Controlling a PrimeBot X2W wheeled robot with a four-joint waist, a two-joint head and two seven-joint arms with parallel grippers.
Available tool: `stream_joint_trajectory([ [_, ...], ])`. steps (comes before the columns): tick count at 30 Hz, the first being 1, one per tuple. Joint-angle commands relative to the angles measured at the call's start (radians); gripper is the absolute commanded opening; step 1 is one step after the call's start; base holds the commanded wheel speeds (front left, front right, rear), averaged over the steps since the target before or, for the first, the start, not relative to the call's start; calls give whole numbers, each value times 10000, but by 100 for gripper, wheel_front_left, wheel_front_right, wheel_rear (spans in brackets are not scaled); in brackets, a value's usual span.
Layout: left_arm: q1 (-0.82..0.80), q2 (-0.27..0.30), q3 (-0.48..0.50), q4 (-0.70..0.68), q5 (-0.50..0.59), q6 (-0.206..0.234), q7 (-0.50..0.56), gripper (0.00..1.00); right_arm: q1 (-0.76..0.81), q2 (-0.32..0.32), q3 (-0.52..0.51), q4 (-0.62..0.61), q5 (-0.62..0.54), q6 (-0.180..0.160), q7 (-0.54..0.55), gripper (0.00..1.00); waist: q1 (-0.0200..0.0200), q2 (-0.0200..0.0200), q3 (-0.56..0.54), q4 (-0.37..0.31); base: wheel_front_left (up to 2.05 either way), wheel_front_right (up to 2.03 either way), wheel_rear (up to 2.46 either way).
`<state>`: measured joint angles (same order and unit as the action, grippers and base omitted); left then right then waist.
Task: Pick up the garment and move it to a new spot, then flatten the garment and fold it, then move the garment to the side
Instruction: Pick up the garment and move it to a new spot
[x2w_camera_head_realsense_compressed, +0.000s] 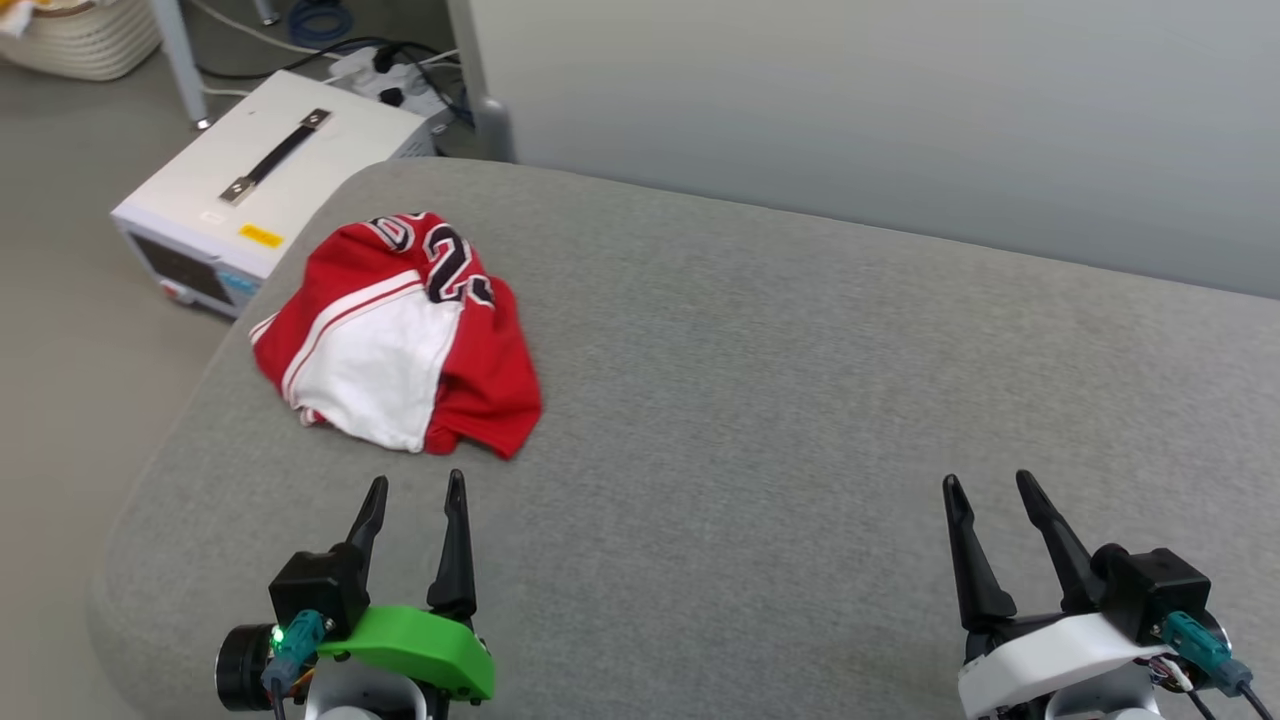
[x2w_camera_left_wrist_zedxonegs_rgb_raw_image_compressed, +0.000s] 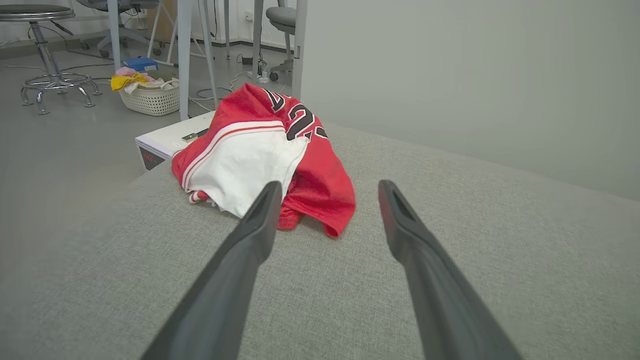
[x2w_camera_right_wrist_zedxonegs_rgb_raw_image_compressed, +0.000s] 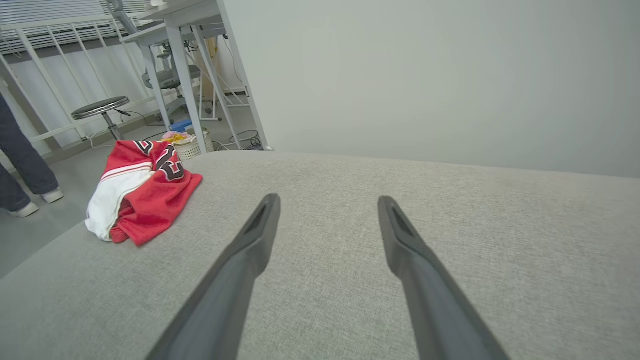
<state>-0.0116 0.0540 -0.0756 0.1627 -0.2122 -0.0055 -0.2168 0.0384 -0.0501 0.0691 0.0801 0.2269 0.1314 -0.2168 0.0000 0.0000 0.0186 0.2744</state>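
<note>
garment (x2w_camera_head_realsense_compressed: 400, 330) lettering part-hidden in folds, person's legs (x2w_camera_right_wrist_zedxonegs_rgb_raw_image_compressed: 22, 160) cut off at pic edge, basket (x2w_camera_head_realsense_compressed: 90, 45) cropped

Garment (x2w_camera_head_realsense_compressed: 400, 330): 1. Grey surface (x2w_camera_head_realsense_compressed: 800, 400): 1. White case (x2w_camera_head_realsense_compressed: 270, 170) with handle: 1. Woven basket (x2w_camera_left_wrist_zedxonegs_rgb_raw_image_compressed: 150, 101): 1. Round stool (x2w_camera_left_wrist_zedxonegs_rgb_raw_image_compressed: 32, 12): 1. Grippers: 2, the left gripper (x2w_camera_head_realsense_compressed: 417, 482) and the right gripper (x2w_camera_head_realsense_compressed: 988, 480).

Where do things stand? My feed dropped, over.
Left hand open, empty, just short of garment. Right hand open, empty, off right. Garment crumpled, untouched, near left edge of grey surface. Nothing between.
</note>
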Motion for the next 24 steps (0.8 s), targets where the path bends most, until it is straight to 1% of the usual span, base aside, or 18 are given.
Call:
stream_joint_trajectory([
  [1,109,-32,-31,74,-58,-47,-112,100,102,-3,52,63,134,-6,-118,100,0,0,33,655,0,0,0],
  [10,106,-35,-161,328,-171,-152,-300,100,67,-2,383,260,391,-7,-303,100,0,0,107,1646,0,0,0],
  [16,114,-37,-268,472,-270,-179,-424,100,76,-1,427,347,527,-7,-425,100,0,0,108,2113,0,0,0],
  [24,142,-38,-234,421,-381,-224,-450,100,79,-1,514,401,568,-7,-450,100,0,0,72,2216,0,0,0],
])
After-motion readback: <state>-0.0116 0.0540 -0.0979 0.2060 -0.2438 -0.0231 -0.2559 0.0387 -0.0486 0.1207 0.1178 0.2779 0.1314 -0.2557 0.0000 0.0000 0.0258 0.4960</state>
